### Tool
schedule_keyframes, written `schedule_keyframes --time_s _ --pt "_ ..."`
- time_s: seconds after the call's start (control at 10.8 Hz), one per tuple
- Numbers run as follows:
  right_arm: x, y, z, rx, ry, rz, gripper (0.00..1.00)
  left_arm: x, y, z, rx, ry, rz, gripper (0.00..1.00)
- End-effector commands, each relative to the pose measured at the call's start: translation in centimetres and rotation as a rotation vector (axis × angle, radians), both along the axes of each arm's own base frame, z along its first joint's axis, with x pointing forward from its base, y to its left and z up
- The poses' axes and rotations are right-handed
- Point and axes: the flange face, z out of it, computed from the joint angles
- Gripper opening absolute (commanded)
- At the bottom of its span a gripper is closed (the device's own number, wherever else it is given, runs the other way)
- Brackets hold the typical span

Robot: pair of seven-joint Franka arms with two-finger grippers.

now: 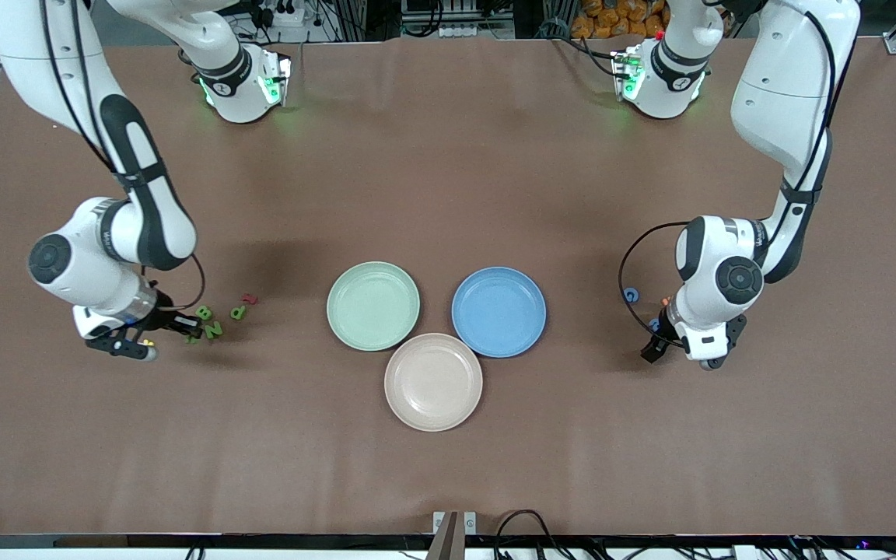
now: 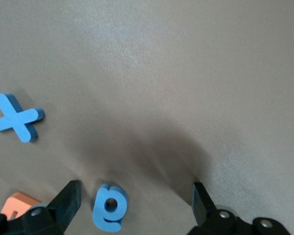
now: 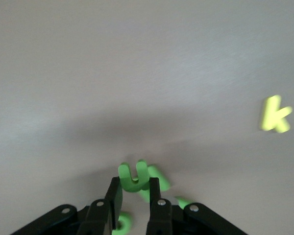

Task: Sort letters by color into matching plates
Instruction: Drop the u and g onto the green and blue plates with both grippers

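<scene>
Green plate (image 1: pixel 373 306) and blue plate (image 1: pixel 498 312) sit empty mid-counter. Left gripper (image 2: pixel 134 205): fingers fully spread over blue letter (image 2: pixel 109 207). Right gripper (image 3: pixel 133 198): fingers clamped on green letter (image 3: pixel 133 176). Risk: the shallow edge grip may let the foam slip out during transfer.

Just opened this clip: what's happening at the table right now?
Two arms are sorting foam letters into plates. The right gripper is shut on a green letter U, low over the green letters at its end of the table. The left gripper is open around a blue letter g, with a blue X and an orange letter nearby. The green plate, blue plate and beige plate hold nothing.
</scene>
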Motion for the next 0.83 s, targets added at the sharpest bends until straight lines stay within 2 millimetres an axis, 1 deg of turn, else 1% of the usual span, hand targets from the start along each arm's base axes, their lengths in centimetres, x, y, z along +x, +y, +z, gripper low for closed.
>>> schedule_keyframes --time_s 0.0,0.09,0.18,0.28,0.37,0.46,0.55,0.74 --pt "-0.1 6.1 1.1 0.034 0.007 -0.140 0.23 -0.9 -0.5 0.8 -0.018 -0.011 0.030 1.00" --pt "-0.3 8.1 1.1 0.037 0.012 -0.163 0.23 -1.1 -0.5 0.7 -0.017 -0.006 0.030 1.00" --pt "-0.5 9.6 1.1 0.040 0.018 -0.187 0.23 -1.1 -0.5 0.7 -0.017 -0.006 0.029 1.00" --pt "-0.8 11.5 1.2 0.044 0.022 -0.211 0.23 -1.1 -0.5 0.7 -0.017 -0.006 0.029 0.77" --pt "-1.0 13.0 1.2 0.048 0.026 -0.234 0.24 -1.4 -0.5 0.5 -0.014 0.001 0.028 0.07" --pt "-1.4 14.8 1.2 0.053 0.034 -0.262 0.24 -1.5 -0.5 0.7 -0.015 0.000 0.028 0.00" --pt "-1.8 16.3 1.1 0.056 0.052 -0.294 0.23 -1.8 -0.5 0.8 -0.016 0.001 0.029 0.00" --pt "-2.1 19.9 2.0 0.073 0.078 -0.341 0.24 -1.8 -0.4 1.1 -0.018 -0.001 0.051 0.00"
